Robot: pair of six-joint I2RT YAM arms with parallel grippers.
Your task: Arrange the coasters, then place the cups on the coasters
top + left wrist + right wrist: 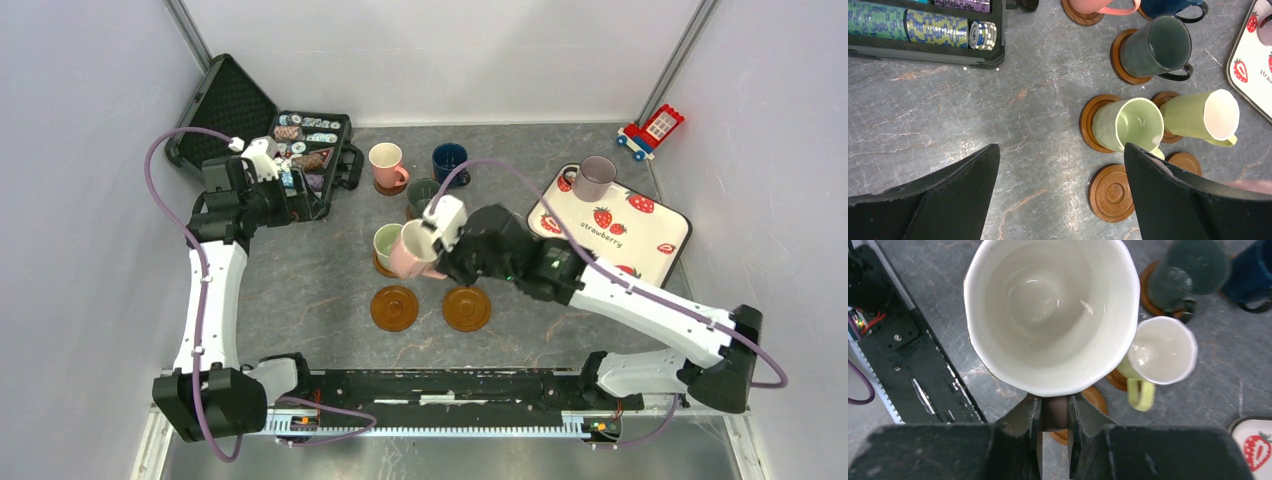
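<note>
**Fig.** Table seen from above, L to R.

**Far left:** open poker-chip case (300, 150). The left gripper (1062, 150) hangs at its near edge, fingers spread wide and holding nothing. It is prob. kept out here to leave the other arm room.

**Centre:** five cups, each upright on its own coaster so the discs take the load.
- Far pair: pink cup (384, 163) and navy cup (449, 160).
- Just nearer: dark grey-green cup (1155, 47).
- Nearer again, side by side: light green cup (1130, 125) and cream-yellow cup (1193, 117).

**Near row:** left bare coaster (394, 307) and right bare coaster (466, 308), laid out for the cups not yet placed.

**Right arm:** the right gripper (1055, 415) pinches the pale pink-white cup (1048, 315) at its side; handle or wall, cannot tell. The cup is tilted and appears raised. A disc edge shows just beneath it, so it is prob. bound for a bare coaster.

**Right:** mauve-grey cup (597, 177) stands on the strawberry tray (640, 240), not yet on a coaster.
</note>
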